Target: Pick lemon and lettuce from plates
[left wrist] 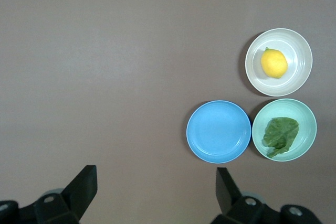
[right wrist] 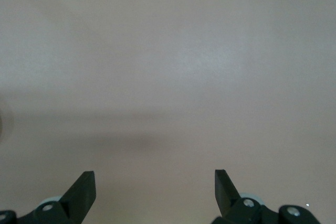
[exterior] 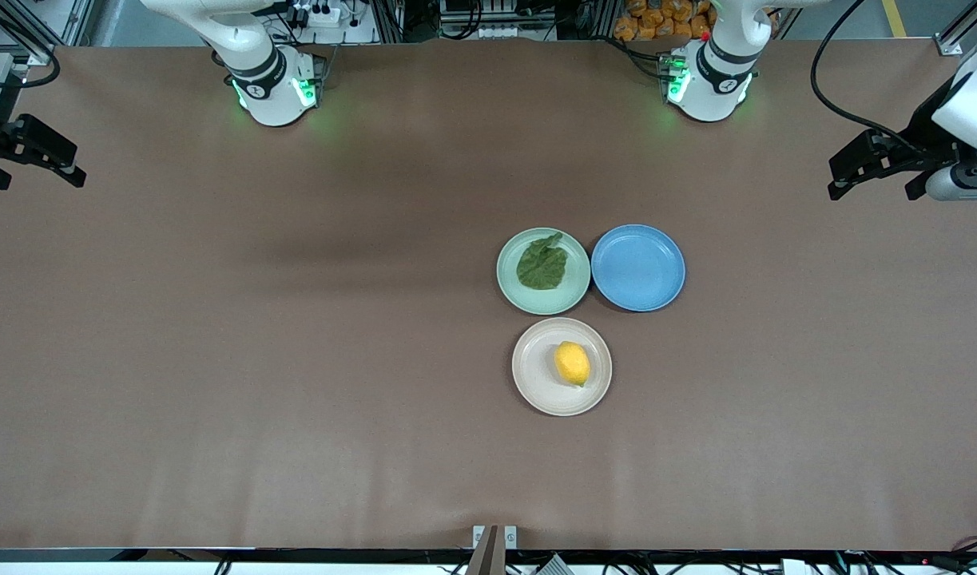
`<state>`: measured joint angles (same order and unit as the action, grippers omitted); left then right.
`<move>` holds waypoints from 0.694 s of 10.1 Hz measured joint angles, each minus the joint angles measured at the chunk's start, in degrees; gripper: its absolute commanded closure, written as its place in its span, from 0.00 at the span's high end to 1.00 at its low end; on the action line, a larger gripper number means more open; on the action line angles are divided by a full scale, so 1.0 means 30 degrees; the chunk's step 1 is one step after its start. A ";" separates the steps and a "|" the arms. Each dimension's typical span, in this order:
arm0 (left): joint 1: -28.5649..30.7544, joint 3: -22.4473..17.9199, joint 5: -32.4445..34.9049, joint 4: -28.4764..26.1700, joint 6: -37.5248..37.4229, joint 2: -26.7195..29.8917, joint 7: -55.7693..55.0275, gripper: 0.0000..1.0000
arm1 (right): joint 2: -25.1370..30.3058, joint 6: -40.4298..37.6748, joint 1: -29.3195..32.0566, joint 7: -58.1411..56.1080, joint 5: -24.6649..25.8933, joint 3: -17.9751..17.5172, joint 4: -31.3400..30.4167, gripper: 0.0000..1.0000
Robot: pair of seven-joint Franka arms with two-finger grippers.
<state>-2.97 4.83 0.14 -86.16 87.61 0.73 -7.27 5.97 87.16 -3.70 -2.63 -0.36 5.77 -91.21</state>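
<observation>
Waiting at the table's right-arm end: right gripper [exterior: 77,177], fingers spread, empty. Lettuce [exterior: 542,263] lies on mint plate [exterior: 510,283]; at its 3 o'clock, touching, a bare blue plate [exterior: 638,267]. Lemon [exterior: 572,362] sits on cream plate [exterior: 532,375], at mint's 6 o'clock. Left gripper [exterior: 833,192] over the left-arm end, wide open, empty.

Three plates: mint green plate [exterior: 508,281], cream plate [exterior: 532,375], blue plate [exterior: 638,267]. One lemon [exterior: 572,362], one lettuce [exterior: 542,263]. Two grippers: left gripper [exterior: 871,169], right gripper [exterior: 34,152].
</observation>
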 measured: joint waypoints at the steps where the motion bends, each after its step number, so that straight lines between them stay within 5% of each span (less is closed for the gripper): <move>1: -0.0001 0.0000 0.0000 0.0010 0.0002 -0.0093 0.0000 1.00 | 0.0032 -0.0166 0.0044 0.0053 0.0002 0.0005 0.0000 1.00; 7: 0.0006 -0.0002 0.0000 0.0064 0.0003 -0.0461 0.0000 1.00 | 0.0152 -0.0757 0.0219 -0.0025 0.0001 -0.0307 -0.0001 1.00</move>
<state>-2.96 4.82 0.14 -85.97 87.62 -0.66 -7.27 6.43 84.89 -3.05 -2.70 -0.36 4.85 -91.21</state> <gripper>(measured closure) 0.000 0.000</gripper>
